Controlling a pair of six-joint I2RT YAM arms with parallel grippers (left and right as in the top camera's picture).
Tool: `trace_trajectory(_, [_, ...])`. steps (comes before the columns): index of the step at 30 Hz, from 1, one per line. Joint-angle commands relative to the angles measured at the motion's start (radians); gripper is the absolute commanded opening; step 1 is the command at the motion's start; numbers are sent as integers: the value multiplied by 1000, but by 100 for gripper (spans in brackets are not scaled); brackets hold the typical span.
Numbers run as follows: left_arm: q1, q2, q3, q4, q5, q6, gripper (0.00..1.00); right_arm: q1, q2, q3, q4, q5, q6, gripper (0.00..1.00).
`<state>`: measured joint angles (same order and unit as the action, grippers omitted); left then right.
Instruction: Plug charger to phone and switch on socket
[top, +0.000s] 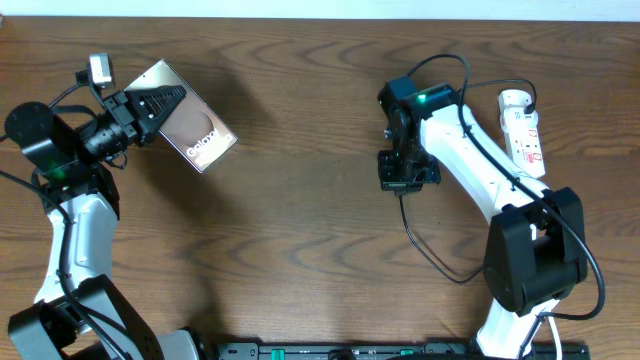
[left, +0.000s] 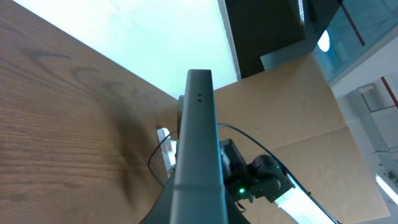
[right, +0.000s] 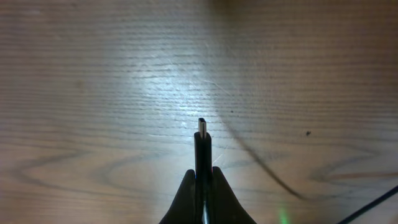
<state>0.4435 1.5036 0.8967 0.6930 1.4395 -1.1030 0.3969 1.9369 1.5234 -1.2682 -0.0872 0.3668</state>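
Clamped on one end of the phone (top: 200, 138) with the left gripper (top: 168, 98), raised and tilted over the surface (top: 300, 120) at upper left. Pinched tight in the right gripper (right: 202, 180): the charger (right: 203, 140) tip (connector poking out ahead), clear only from the right wrist. Plain from overhead: the socket (top: 524, 125) at far right. From the left wrist, just the phone's thin edge

Brown wood-grain table (top: 300, 220), with a tan cardboard sheet (left: 292, 106) and pale bright surface (left: 155, 37) beyond its edge.
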Motion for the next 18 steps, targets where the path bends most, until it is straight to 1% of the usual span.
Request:
trace_trajectory(1, [4, -6, 24, 13, 35, -5, 8, 4, 0, -62, 5, 28, 29, 1])
trace_trajectory(8, [4, -6, 24, 13, 35, -5, 8, 24, 0, -206, 80, 22, 60, 1])
trace_trajectory(18, [4, -6, 24, 13, 35, -5, 8, 50, 0, -314, 183, -41, 59, 1])
